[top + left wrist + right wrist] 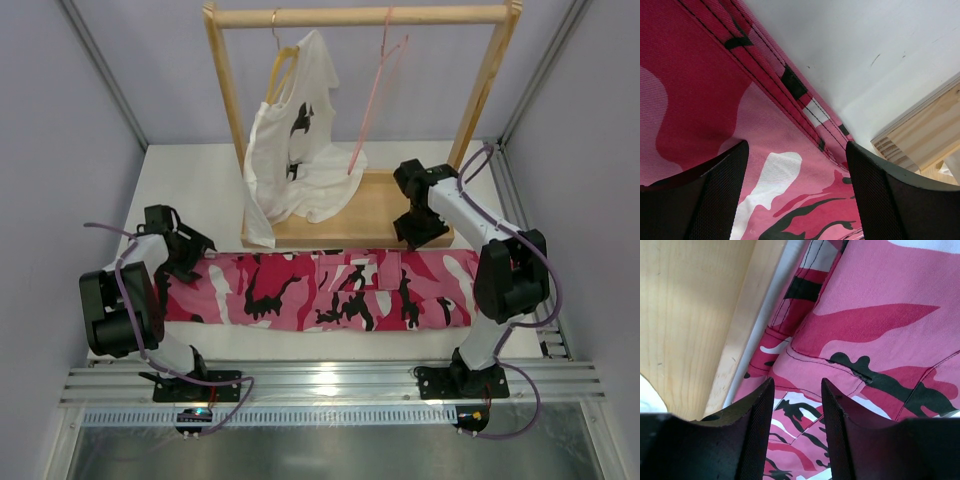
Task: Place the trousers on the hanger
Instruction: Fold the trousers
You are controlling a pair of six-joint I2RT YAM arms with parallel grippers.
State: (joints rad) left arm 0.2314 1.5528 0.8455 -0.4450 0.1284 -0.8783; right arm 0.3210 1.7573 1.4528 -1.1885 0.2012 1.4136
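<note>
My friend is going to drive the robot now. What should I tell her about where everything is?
Left gripper: open wide, low over the far edge of the trousers at their left end.
Right gripper: jaws apart but narrower, over the far edge right of the middle, beside the rack's base; no grip visible.
Trousers: flat on the table.
Pink wire hanger: empty, on the rack's rail.
Done: nothing yet.
Left: grip, lift, drape the trousers over the hanger.
</note>
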